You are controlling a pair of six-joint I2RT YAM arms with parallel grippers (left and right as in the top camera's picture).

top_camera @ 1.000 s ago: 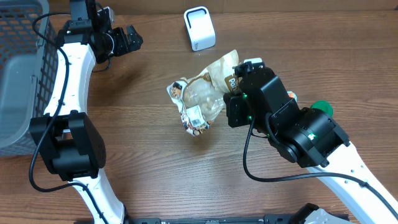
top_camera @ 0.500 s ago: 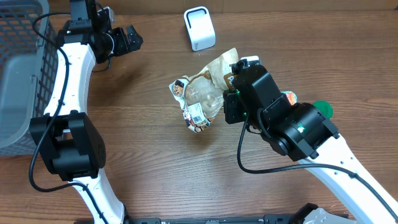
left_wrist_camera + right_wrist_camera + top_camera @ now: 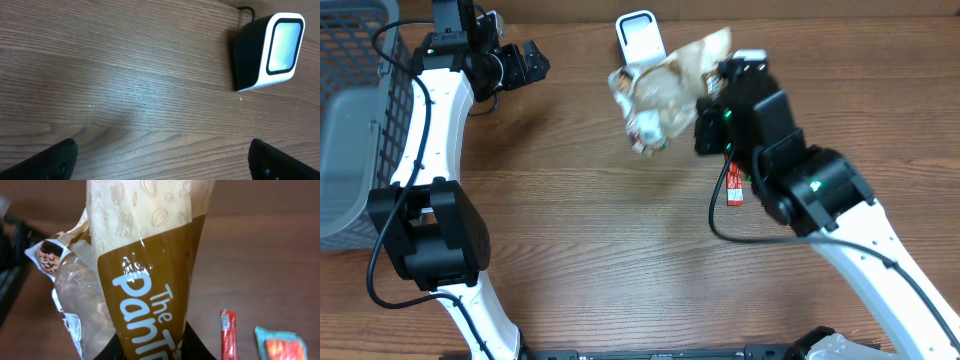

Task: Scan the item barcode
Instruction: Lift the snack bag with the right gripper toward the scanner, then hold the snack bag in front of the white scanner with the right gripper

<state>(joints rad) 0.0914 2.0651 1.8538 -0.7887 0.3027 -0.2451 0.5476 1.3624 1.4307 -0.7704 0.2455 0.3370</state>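
overhead view, what do you have on the item?

i see the snack bag (image 3: pixel 665 85) in the upper middle of the frame, up off the counter (image 3: pixel 620 250). it overlaps the lower right corner of the white scanner (image 3: pixel 638 35), and i can't tell whether the two touch.

who has it?

my right tool (image 3: pixel 708 95) is pinching the snack bag at its right end. on the right wrist view the brown and cream wrapper fills the middle of the frame, with the right tool (image 3: pixel 157 350) pressed onto it at the bottom edge.

can you see the barcode?

there is a small white label (image 3: pixel 642 130) at the bag's lower left end. it is too small for me to read.

and the other arm?

my left tool (image 3: pixel 525 62) sits in the upper left of the overhead view, spread wide and gripping nothing. on the left wrist view its two tips show in the bottom corners over bare wood, with the scanner (image 3: pixel 272 50) in the upper right, window pale and lit.

anything else about?

a grey basket (image 3: pixel 350 120) runs along the left edge. a red sachet (image 3: pixel 735 190) lies on the counter below the right arm. the right wrist view shows it too (image 3: pixel 228 335), with an orange and teal packet (image 3: pixel 280 347) just beside it in the lower right.
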